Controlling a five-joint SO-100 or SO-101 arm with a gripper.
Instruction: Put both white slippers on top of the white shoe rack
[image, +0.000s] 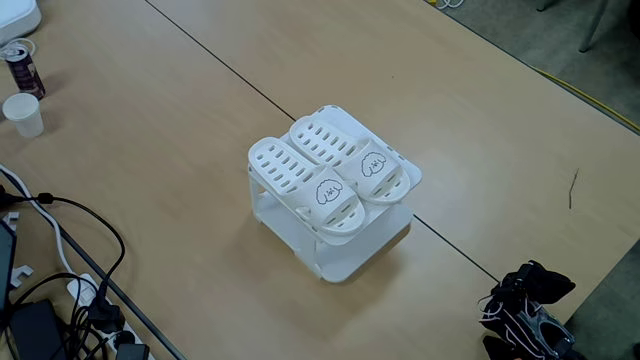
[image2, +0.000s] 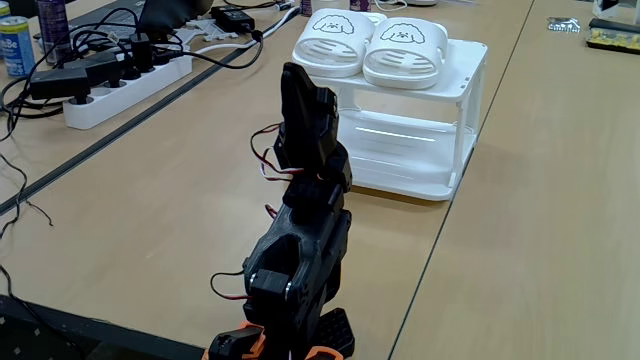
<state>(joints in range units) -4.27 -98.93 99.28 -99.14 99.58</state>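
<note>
This looks like an office or lab workroom: long pale wood-look tables (image: 200, 150) are pushed together edge to edge. A white power strip (image2: 130, 85) crowded with black plugs and tangled cables (image: 70, 250) sits on one table. Nearby stand a paper cup (image: 23, 113) and a drink can (image2: 15, 45), and grey carpet (image: 560, 40) covers the floor beyond.

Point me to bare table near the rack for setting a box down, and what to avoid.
Free: tabletop right of the rack, and the stretch between rack and paper cup. Rack top is taken by both slippers. Crowded: cables and power strip at lower left in a fixed view; arm fronts the rack.
</note>
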